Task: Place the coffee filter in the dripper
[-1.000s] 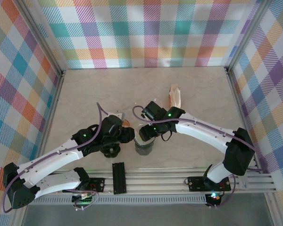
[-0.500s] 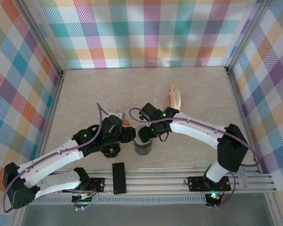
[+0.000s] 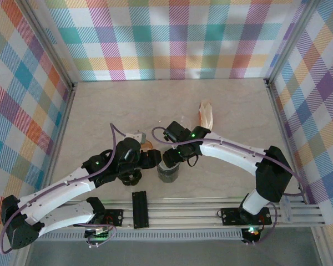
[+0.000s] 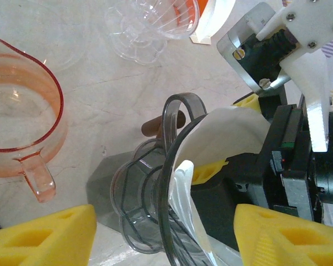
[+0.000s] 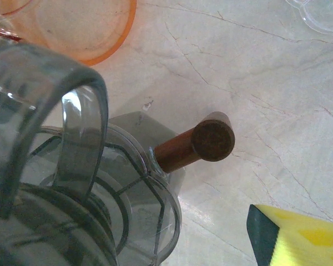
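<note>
Two grippers meet at the dripper [image 3: 167, 173], which stands at the near middle of the table [image 3: 100, 111]. The coming move turns on how the filter [image 4: 225, 133] lies relative to my left gripper [image 4: 165, 224]. In the left wrist view the filter lies straight ahead of that gripper, between its two yellow fingers [image 4: 44, 235]. These fingers stand well apart and touch neither paper nor rim. The paper is inside the dripper's mouth but, by my judgement, not seated. Its folded edge runs from the near rim up toward the far left, and its right half stands proud of the rim. My right gripper [image 3: 173, 158] is on the far right side of the filter, touching it or just beside it. I cannot tell whether one of its pads presses the paper. Its jaws stand wide, and the one pad [image 5: 299, 238] in the right wrist view hangs clear over bare table, right of the dripper's base. Both grippers are close, but the right is more squarely in line with the cone. Judgement: to seat, the filter needs pushing down and to the left, along the cone's axis.
</note>
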{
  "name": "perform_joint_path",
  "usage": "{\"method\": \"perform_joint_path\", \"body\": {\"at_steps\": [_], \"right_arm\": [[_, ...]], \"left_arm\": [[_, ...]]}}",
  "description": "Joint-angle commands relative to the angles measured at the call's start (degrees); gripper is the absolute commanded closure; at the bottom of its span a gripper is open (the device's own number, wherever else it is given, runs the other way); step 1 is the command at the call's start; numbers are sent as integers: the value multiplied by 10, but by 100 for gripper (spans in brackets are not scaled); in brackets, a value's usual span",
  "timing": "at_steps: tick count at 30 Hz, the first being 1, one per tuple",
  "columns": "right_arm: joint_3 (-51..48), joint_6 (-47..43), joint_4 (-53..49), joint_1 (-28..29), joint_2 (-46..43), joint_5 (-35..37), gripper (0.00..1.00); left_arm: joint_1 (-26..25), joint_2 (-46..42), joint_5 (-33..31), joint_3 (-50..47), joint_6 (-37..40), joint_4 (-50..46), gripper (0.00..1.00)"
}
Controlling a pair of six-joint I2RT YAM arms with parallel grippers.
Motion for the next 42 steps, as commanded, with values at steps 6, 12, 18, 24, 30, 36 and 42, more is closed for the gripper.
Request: {"method": "perform_joint_path", "body": {"at_steps": [6,12,18,24,30,36,42], "right_arm": [[-8,9,2,6,10,15,23],[-8,11,1,6,9,21,23],[21,7,-7,5,-11,16,23],[31,7,-12,7,-22,6,22],[5,13,-5,8,-1,9,22],[-8,18,0,8,8,19,22],[-6,20,-1,8,11,25,22]], "left_arm": [[-7,6,-9,3,-1,-10,58],[-7,8,-1,-1,-2,-15,73],[-7,7,3,0,-3,-14,69],[-7,13,9,-5,-6,-6,71],[-7,16,10,-7,-8,-4,72],[-7,19,12,-9,-8,-3,73],[-7,21,13,-10,-10,2,73]]}}
